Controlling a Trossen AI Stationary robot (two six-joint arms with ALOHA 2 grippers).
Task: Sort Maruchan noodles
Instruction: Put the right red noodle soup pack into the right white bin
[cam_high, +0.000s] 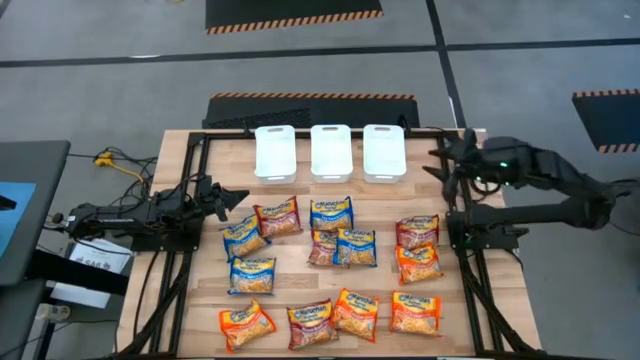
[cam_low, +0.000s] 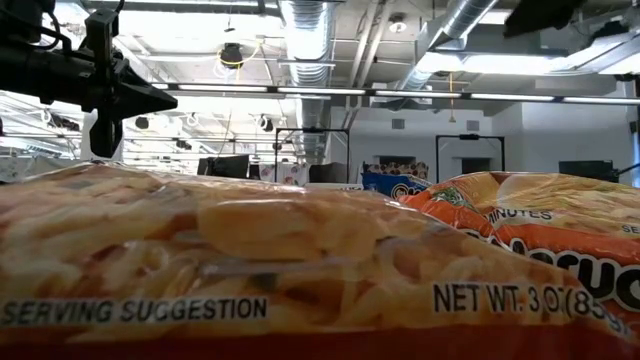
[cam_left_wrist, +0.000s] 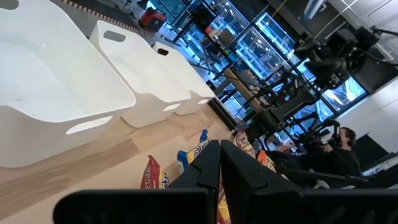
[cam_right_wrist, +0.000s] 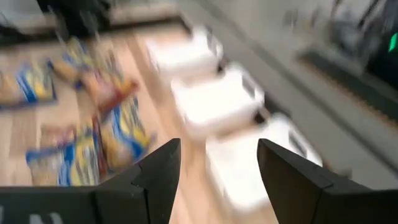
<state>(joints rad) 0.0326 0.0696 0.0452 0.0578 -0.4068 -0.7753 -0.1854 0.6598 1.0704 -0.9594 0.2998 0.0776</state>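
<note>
My right pincer (cam_high: 441, 160) hangs empty, jaws wide, just beside the bins (cam_high: 384, 152), the noodle packets (cam_high: 418, 262) on the surface below-left; next I drop onto one

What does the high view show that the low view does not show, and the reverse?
Only the high view shows the three white bins, all packets spread on the table, and both grippers in full: left shut at the table's left side, right open beside the bins. Only the low view shows the ceiling pipes and a packet's printed weight. Both show noodle packets.
</note>
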